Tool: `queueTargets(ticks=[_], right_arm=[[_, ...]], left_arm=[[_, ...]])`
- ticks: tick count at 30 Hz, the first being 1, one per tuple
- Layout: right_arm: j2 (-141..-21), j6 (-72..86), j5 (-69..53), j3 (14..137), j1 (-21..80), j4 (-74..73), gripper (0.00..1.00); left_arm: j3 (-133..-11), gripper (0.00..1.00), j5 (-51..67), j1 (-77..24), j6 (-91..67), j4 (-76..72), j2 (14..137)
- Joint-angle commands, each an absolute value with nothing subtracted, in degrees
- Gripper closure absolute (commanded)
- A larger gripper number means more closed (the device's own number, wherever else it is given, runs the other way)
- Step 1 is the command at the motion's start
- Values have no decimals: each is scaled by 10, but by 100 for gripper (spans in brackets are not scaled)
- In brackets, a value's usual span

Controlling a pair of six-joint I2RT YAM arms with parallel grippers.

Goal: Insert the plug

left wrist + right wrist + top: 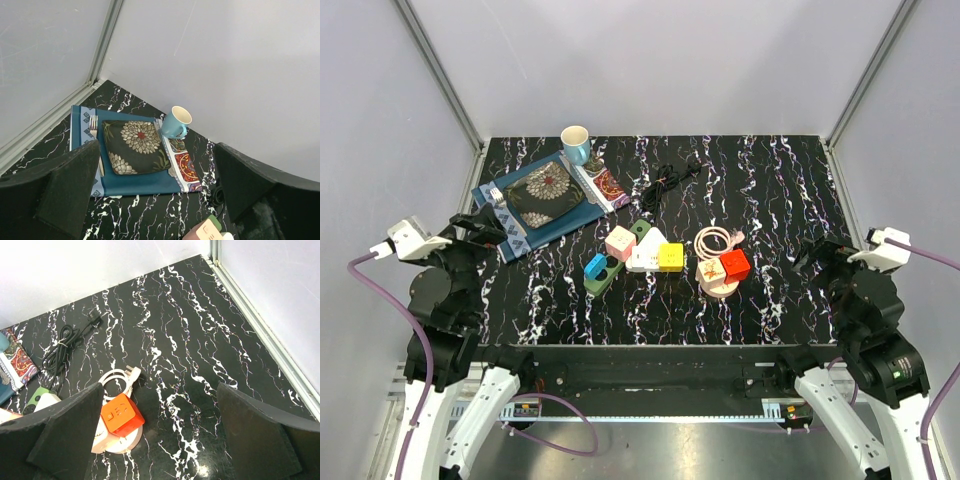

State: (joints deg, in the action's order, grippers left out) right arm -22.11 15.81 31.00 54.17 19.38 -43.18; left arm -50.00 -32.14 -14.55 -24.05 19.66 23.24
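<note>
A multi-socket strip lies mid-table with pink, blue and yellow cubes on it. To its right an orange socket cube sits on a round pale base, with a coiled white cable and plug behind it. In the right wrist view the orange cube and white plug lie left of centre. My left gripper is open and empty at the left edge. My right gripper is open and empty at the right edge.
A blue placemat at the back left carries a dark floral plate, a fork and a light blue cup. A bundled black cable lies behind the strip. Grey walls enclose the table on three sides.
</note>
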Motion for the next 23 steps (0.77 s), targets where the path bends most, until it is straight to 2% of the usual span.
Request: queueTargets(ticks=[1, 23], right_arm=[[-213, 149, 323, 564, 193, -436, 0], [-212, 147, 330, 565, 193, -437, 0]], left_arm=[[-496, 1, -335, -144, -251, 189, 233], [-492, 1, -342, -144, -246, 171, 245]])
